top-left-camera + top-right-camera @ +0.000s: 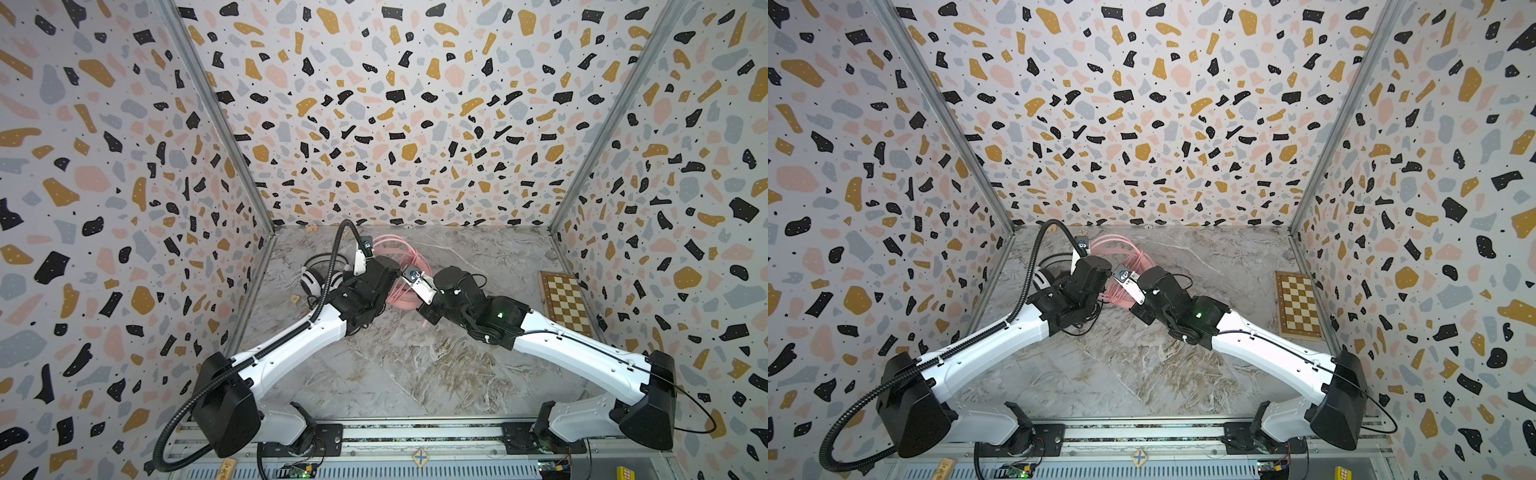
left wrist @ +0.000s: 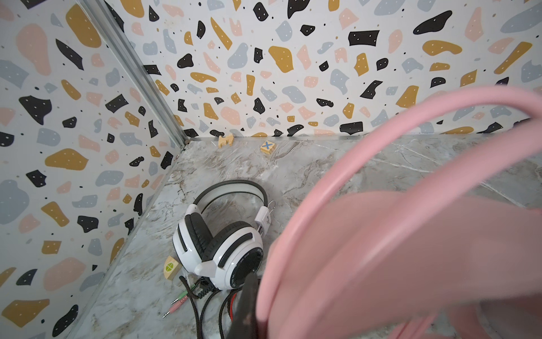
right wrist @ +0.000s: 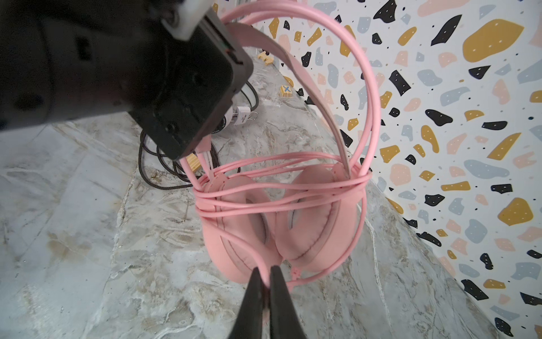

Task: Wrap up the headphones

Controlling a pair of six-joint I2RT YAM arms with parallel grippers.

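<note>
You have one marble table (image 1: 395,374) with two arms over it, the left arm (image 1: 291,345) and the right arm (image 1: 582,353). Their wrists meet near the back. One chessboard (image 1: 565,303) lies by the right wall, well apart from them.

There are two headsets. The pink headset (image 3: 264,229) is between the two wrists, and they hide most of it in both top views. The left gripper (image 3: 201,149) is clenched on its band just above one ear cup. The pink cable (image 3: 278,202) makes several turns around both ear cups, and more loops rise beside the band. The right gripper (image 3: 265,281) is closed and pinches this cable below the cups.

The white headset (image 2: 217,249) lies by the left wall, partly covered from above by the left arm. Its black cable (image 2: 205,305) lies loose beside it.

Four small wooden pieces (image 2: 267,146) lie near: two at the back wall, one just beside the white headset, one by its black cable.
</note>
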